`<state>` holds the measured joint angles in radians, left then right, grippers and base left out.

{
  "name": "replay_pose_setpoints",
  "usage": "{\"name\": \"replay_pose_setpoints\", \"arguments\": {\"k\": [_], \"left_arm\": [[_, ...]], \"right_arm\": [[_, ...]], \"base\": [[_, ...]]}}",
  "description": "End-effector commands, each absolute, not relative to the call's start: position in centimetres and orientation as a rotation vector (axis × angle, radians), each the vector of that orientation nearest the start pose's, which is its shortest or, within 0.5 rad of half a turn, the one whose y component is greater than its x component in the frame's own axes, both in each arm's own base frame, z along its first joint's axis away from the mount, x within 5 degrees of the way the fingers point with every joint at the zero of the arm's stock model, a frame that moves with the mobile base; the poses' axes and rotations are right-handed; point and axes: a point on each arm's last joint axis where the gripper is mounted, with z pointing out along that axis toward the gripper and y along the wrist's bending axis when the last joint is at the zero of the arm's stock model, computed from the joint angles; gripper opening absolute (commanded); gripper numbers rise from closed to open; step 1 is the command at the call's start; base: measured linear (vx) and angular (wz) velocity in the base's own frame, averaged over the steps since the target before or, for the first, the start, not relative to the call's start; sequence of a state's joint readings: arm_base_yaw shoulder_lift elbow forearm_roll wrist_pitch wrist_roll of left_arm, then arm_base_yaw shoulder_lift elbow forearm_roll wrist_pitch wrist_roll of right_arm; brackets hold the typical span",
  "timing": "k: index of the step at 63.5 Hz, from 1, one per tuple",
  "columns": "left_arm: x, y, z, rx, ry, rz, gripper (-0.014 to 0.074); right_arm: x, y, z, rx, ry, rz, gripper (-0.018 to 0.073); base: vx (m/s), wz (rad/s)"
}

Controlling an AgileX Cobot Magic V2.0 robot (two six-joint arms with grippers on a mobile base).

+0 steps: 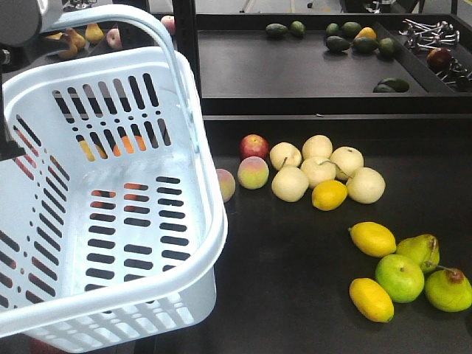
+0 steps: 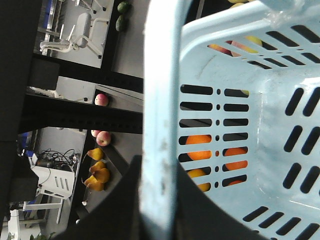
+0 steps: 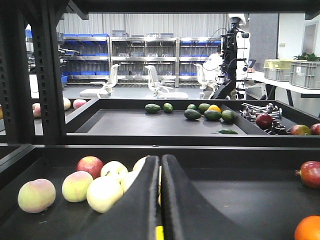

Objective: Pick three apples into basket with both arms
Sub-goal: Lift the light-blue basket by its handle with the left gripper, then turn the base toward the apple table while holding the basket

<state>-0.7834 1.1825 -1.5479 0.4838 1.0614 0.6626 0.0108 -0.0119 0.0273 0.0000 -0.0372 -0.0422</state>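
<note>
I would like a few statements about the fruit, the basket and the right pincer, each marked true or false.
1. No fruit lies inside the basket. True.
2. The right pincer grips an apple. False: its fingers are together, with nothing between them.
3. Three lemons lie on the table. True.
4. The red apple is in the basket. False: it lies on the table, beside the pale fruits.
</note>
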Motion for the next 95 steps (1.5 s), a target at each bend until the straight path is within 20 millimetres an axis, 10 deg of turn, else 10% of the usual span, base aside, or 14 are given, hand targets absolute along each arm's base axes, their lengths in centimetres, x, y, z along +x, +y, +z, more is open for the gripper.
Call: {"name": "replay_pose_setpoints", "arguments": {"k": [1, 95], "left_arm": [[17.2, -11.93, 50.62, 1.32, 1.476, 0.524, -0.0008], [17.2, -11.93, 50.62, 1.32, 1.476, 0.525, -0.0006]], "right_arm": [[5.47, 0.06, 21.1, -0.039, 1.383, -0.028, -0.0008], [5.47, 0.06, 21.1, -0.039, 1.383, -0.028, -0.0008]], "base": [[0.0, 0.0], [-0.01, 0.08]]}}
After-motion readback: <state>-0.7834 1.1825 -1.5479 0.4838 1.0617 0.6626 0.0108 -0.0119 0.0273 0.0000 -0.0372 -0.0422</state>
